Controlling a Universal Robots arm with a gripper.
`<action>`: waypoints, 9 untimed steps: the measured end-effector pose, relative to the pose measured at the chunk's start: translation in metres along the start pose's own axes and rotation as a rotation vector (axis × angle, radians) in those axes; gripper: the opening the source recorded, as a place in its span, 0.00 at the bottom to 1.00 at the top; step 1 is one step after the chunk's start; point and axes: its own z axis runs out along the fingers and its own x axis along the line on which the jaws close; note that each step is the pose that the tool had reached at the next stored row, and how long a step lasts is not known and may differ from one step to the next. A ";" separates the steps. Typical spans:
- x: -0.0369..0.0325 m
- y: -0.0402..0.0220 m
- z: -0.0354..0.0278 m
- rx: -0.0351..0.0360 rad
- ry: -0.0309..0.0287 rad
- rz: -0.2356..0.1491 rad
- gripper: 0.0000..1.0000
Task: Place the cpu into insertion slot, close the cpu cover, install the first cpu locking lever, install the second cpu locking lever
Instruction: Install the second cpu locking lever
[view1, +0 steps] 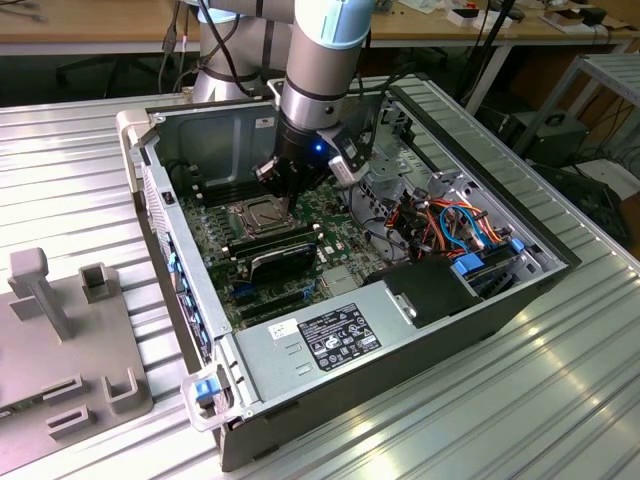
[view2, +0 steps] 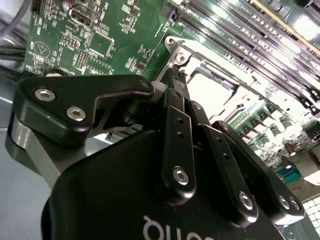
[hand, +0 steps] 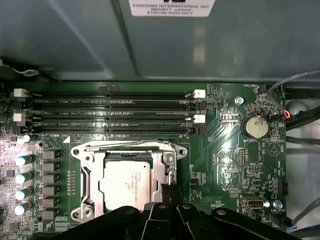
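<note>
The cpu (hand: 125, 184), a dull silver square, lies flat in the insertion slot. The cpu cover (hand: 127, 151) is down over it, and its silver frame rims the chip. My gripper (hand: 168, 190) has its black fingers pressed together, shut, with the tips at the socket's edge beside a thin metal lever (hand: 172, 171). In the second wrist view the gripper (view2: 179, 80) points at the bright cover frame (view2: 215, 95). In the exterior view the gripper (view1: 276, 190) hangs just above the socket (view1: 255, 213) inside the open computer case.
Long black memory slots (hand: 115, 112) run beside the socket, and a coin battery (hand: 255, 126) sits near them. The case walls (view1: 185, 290), the power supply (view1: 345, 335) and a bundle of cables (view1: 450, 225) surround the board. A grey fixture (view1: 60, 340) stands at the exterior view's left.
</note>
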 end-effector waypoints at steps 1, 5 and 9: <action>0.0000 0.0000 0.0000 0.0001 0.0001 0.000 0.11; 0.0000 -0.0010 -0.0001 0.0001 0.0001 0.000 0.11; 0.0000 -0.0012 -0.0001 0.0001 0.0001 0.000 0.11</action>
